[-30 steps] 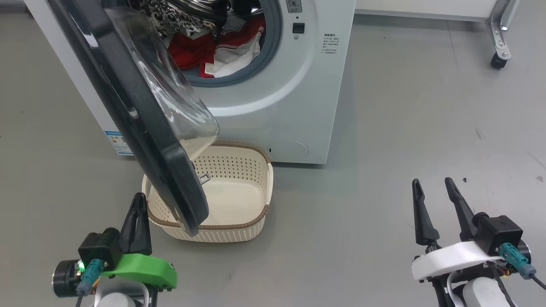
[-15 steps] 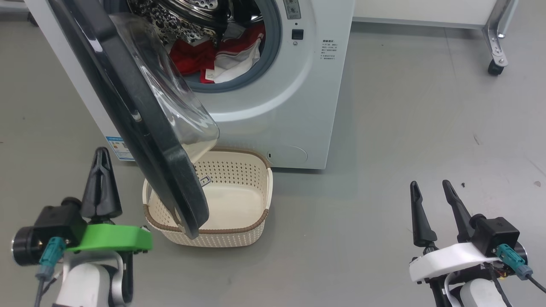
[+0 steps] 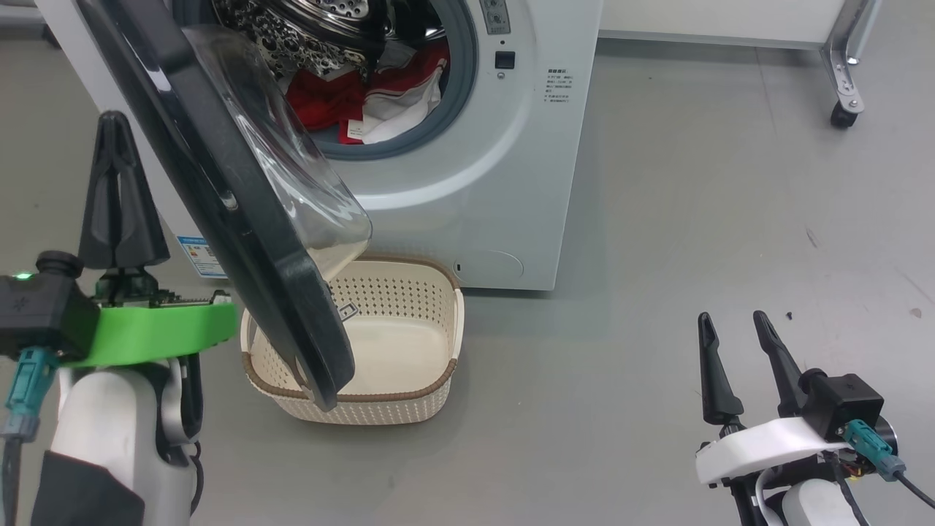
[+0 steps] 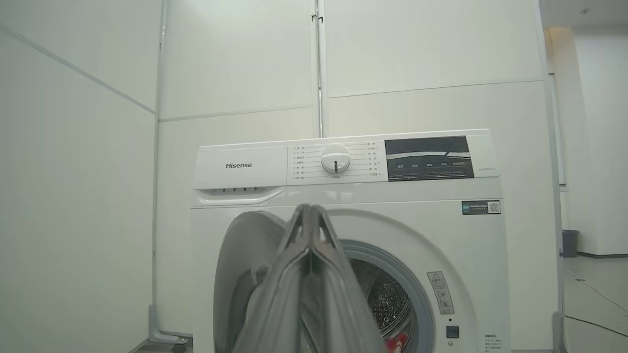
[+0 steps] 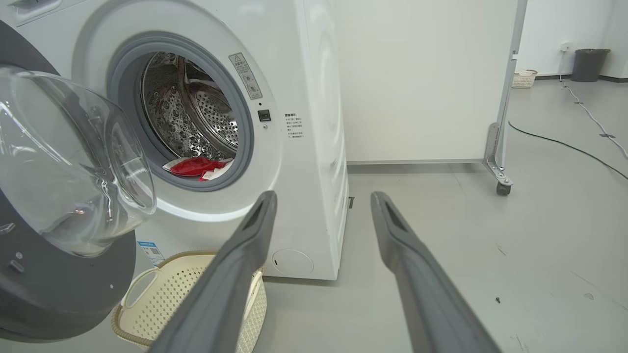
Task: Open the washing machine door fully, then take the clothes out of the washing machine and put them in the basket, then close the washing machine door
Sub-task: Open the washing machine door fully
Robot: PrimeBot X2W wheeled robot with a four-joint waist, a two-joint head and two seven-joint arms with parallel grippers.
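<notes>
Step 1 of 3 in hand: getting the door (image 3: pixel 288 292) fully open.

Facing the washer (image 3: pixel 497 183), a big smooth white box with grey rubber gasket (image 3: pixel 409 142) and perforated steel drum (image 3: pixel 292 29); door swung only part-way out, wide glossy black ring round a clear bulging glass bowl, overhanging the basket (image 3: pixel 380 410), a cream perforated plastic tub with rounded corners and brown woven-look rim, nothing in it, set on the floor (image 3: pixel 657 219) just before the washer; clothes (image 3: pixel 321 102) soft, red with white panels, crumpled at the drum's lower lip. Left gripper (image 3: pixel 113 120) pinched tight on nothing, held high just beside the door's outer face; right gripper (image 3: pixel 731 318) spread wide, empty, low, well apart. Probably calls next for getting the closed left gripper behind the ring's free edge and sweeping it leftward, clear of the basket.
</notes>
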